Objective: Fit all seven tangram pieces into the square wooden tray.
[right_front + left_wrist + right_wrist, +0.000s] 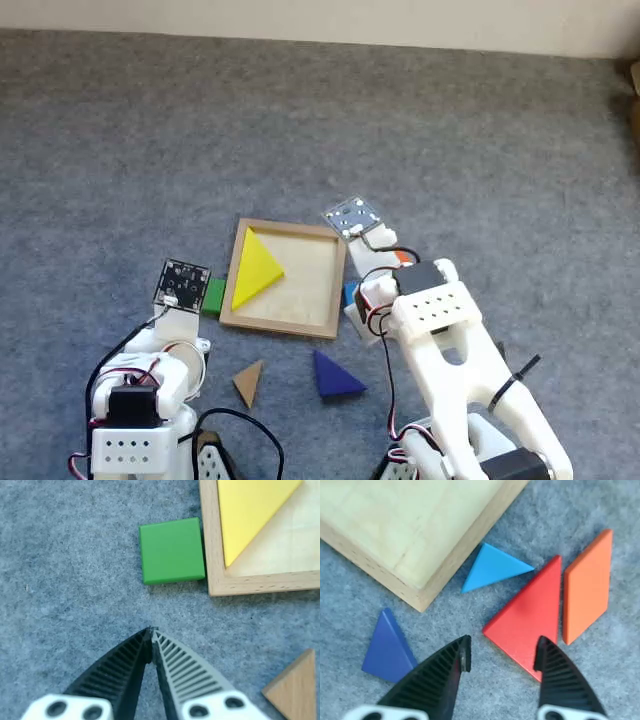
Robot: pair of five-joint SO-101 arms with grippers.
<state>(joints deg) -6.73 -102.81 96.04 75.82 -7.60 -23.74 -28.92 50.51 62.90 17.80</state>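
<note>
The square wooden tray (pixel 330 285) lies mid-table with a yellow triangle (pixel 255 268) inside it. A green square (pixel 172 550) rests on the carpet against the tray's outer wall (pixel 212 555). My left gripper (pixel 151 631) is shut just short of that square. My right gripper (pixel 501 652) is open over the near corner of a red triangle (pixel 530 617). Beside the red one lie an orange parallelogram (pixel 586 587) and a light blue triangle (pixel 492 567). A dark blue triangle (pixel 335 376) and a tan wooden triangle (pixel 248 381) lie in front of the tray.
Grey carpet (pixel 450 130) covers the table, with wide open room behind the tray. The right arm's white body (pixel 450 340) rises over the pieces beside the tray. A tray corner (pixel 422 597) sits close to my right gripper.
</note>
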